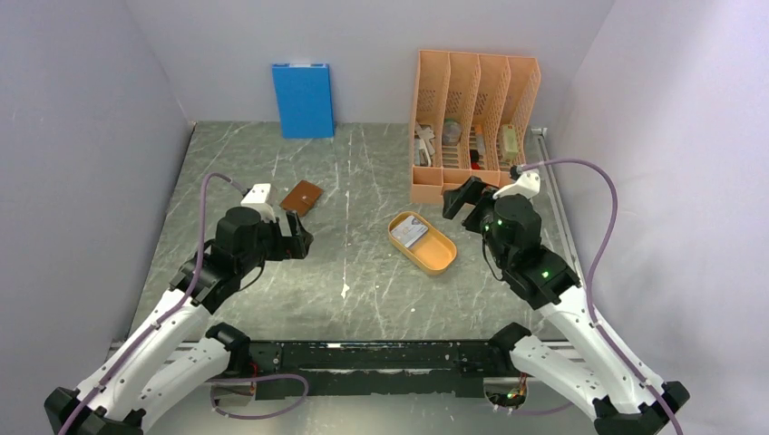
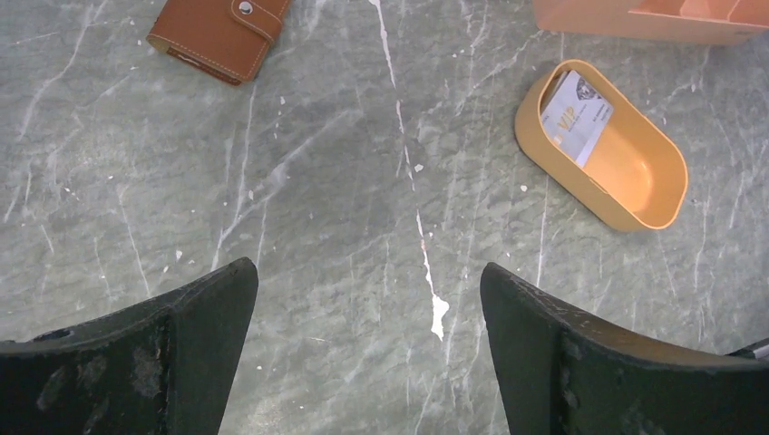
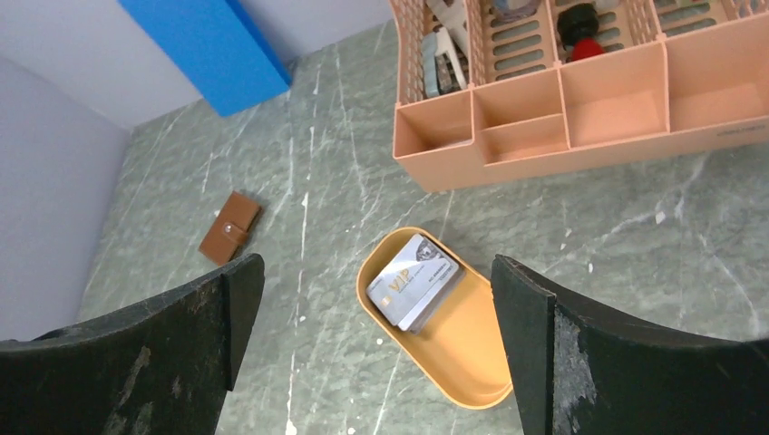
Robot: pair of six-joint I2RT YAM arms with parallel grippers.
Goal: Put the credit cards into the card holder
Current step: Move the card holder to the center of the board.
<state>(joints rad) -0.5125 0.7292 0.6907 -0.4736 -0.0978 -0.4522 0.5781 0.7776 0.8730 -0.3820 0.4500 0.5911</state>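
Several cards (image 3: 415,283) stacked in tray (image 3: 473,362); right gripper (image 1: 461,201) nearer, both jaws wide, holding nothing.
Stack sat at the tray's far end, just ahead of the right jaws and between them, its long axis slanted to the jaw line. Top card read "VIP" in gold. Holder (image 1: 302,196) lay shut beside left gripper (image 1: 299,237), well apart from tray.

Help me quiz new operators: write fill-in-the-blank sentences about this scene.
The left pincer and the right pincer both stand ____.
The brown card holder lies nearer the ____ pincer.
The credit cards are stacked in an oval tray coloured ____.
Missing words: open; left; orange.
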